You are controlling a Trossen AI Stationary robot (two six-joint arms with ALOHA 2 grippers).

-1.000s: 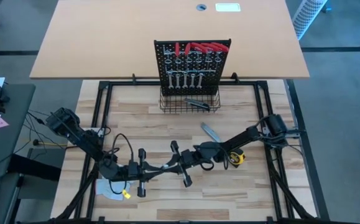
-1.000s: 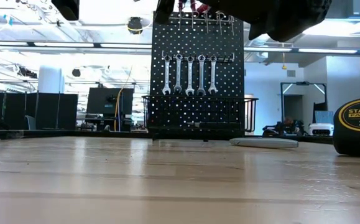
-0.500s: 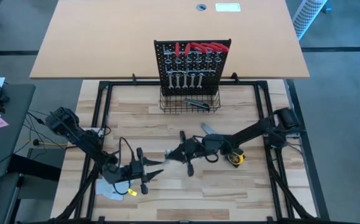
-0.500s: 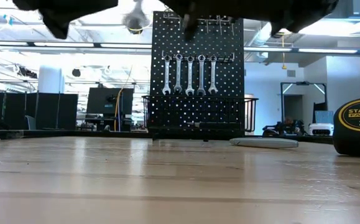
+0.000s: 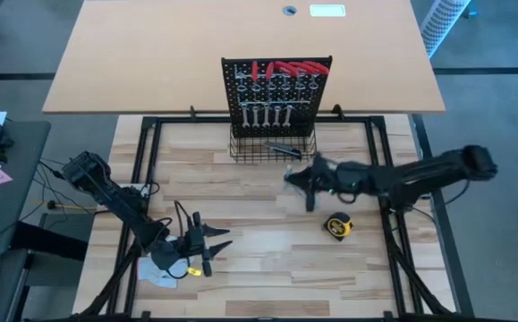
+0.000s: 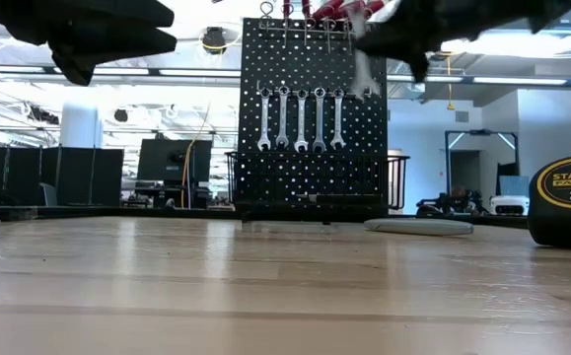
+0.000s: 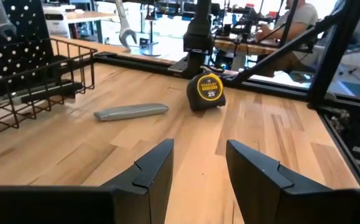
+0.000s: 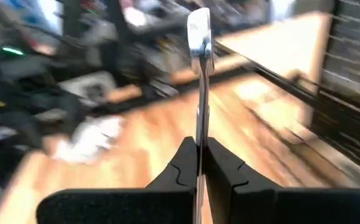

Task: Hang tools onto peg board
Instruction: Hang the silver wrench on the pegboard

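Right gripper (image 8: 199,163) now nearer peg board (image 5: 276,94), wrench (image 8: 199,74) clamped; left gripper (image 7: 198,171) parted.

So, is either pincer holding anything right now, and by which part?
The right pincer grips a slim silver wrench by its lower shank; the left pincer is open, empty.

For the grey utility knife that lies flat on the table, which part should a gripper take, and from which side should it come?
Probably take the utility knife at mid-body, coming from straight above, fingers across its narrow width. It lies flat on the table with open wood on both long sides. It is long and slim, so a middle grip likely keeps it balanced.
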